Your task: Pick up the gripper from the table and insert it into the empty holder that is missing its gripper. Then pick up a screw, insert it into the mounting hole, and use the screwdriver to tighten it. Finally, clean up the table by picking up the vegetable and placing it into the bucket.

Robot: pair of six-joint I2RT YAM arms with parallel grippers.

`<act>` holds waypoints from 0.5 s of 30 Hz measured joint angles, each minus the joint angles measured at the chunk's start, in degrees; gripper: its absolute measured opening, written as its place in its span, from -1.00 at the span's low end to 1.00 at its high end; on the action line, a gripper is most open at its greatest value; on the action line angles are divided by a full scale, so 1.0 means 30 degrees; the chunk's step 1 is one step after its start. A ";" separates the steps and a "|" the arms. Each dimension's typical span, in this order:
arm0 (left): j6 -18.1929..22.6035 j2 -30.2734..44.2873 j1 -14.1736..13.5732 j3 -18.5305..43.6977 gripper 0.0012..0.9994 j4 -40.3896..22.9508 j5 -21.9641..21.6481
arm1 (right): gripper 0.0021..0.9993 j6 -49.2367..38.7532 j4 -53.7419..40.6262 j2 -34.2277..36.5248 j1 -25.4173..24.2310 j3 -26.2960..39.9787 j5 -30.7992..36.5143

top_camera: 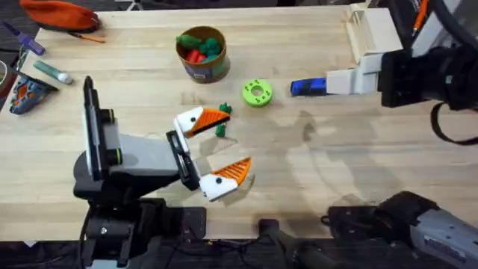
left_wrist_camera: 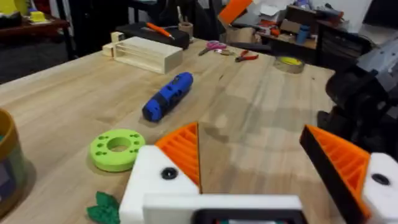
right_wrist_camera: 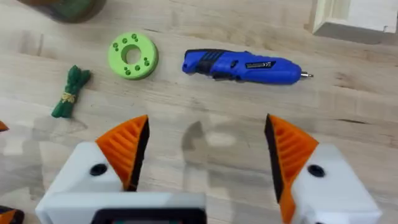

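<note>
Two end effectors stand over the worktop [top_camera: 299,164], both spread wide and grasping nothing. The left end effector [top_camera: 216,146] hangs well above the worktop near the lime-green disc [top_camera: 257,93], its white and orange fingers [top_camera: 203,121] pointing toward it. The vegetable [top_camera: 222,119] lies on the wood just beside the upper finger, between that finger and the disc; in the left wrist view its leafy end [left_wrist_camera: 102,208] shows beside the white finger mount, short of the disc [left_wrist_camera: 117,149].

The screwdriver [top_camera: 308,87] lies flat on the other side of the disc, close to it but apart. The right end effector [right_wrist_camera: 205,158] hovers over it: in the right wrist view the screwdriver [right_wrist_camera: 242,65] lies crosswise beyond the gap between the parted orange pads [right_wrist_camera: 127,146], metal tip pointing away from the disc [right_wrist_camera: 133,55], with the vegetable [right_wrist_camera: 69,92] lying past the disc.

The bucket [top_camera: 202,54] stands beyond the disc toward the worktop's far edge, holding green and red toy pieces. The pale wooden box [top_camera: 367,31] sits at the far edge, beyond the screwdriver.
</note>
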 joint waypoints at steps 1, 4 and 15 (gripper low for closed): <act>-0.0127 0.0000 -0.0005 0.0000 0.97 0.0197 -0.0107 | 0.98 0.0000 0.0000 0.0000 0.0000 0.0000 0.0000; -0.0359 -0.0007 -0.0007 0.0134 0.97 0.0213 -0.0769 | 0.98 0.0000 0.0000 0.0000 0.0000 0.0000 0.0000; 0.1504 0.1181 -0.0007 0.8628 0.97 -0.9205 -0.5652 | 0.98 0.0044 0.0000 0.0000 0.0000 0.0000 0.0000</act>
